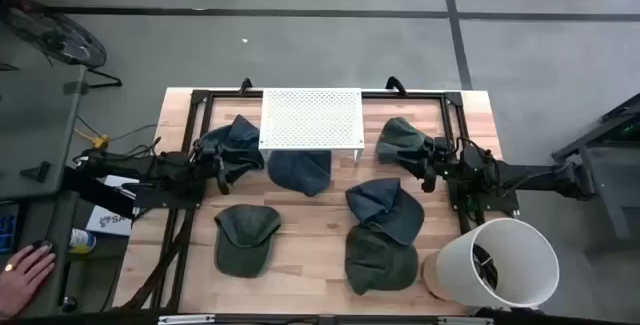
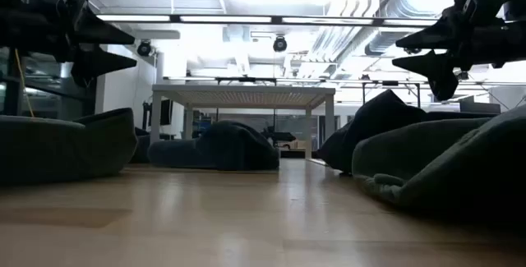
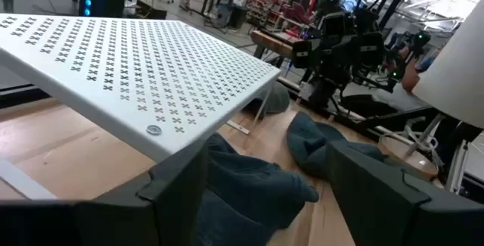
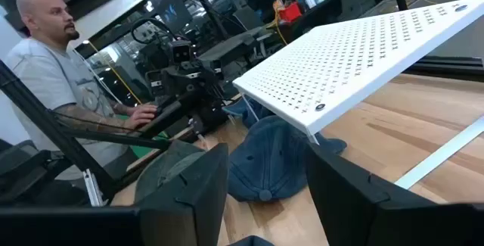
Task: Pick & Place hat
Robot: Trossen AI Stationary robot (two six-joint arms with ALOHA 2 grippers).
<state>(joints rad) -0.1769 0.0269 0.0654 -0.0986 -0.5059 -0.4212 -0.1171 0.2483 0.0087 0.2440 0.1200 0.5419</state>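
Observation:
Several soft caps lie on the wooden table. A blue one [image 1: 238, 137] rests by the left gripper, and a dark blue one [image 1: 299, 170] lies with its far part under the white perforated shelf [image 1: 310, 117]. A green one [image 1: 398, 141] sits near the right gripper. A blue cap [image 1: 385, 205] and two green ones [image 1: 380, 261] [image 1: 246, 237] lie nearer. My left gripper [image 1: 222, 160] [image 3: 265, 193] is open and hovers above the table beside the blue cap. My right gripper [image 1: 428, 170] [image 4: 265, 193] is open too, raised beside the green cap.
A lamp with a white shade [image 1: 493, 265] stands at the table's near right corner. The shelf [image 2: 243, 94] stands on thin legs at the far middle. A person [image 4: 53, 87] sits beyond the table's left side, one hand [image 1: 25, 265] on a desk there.

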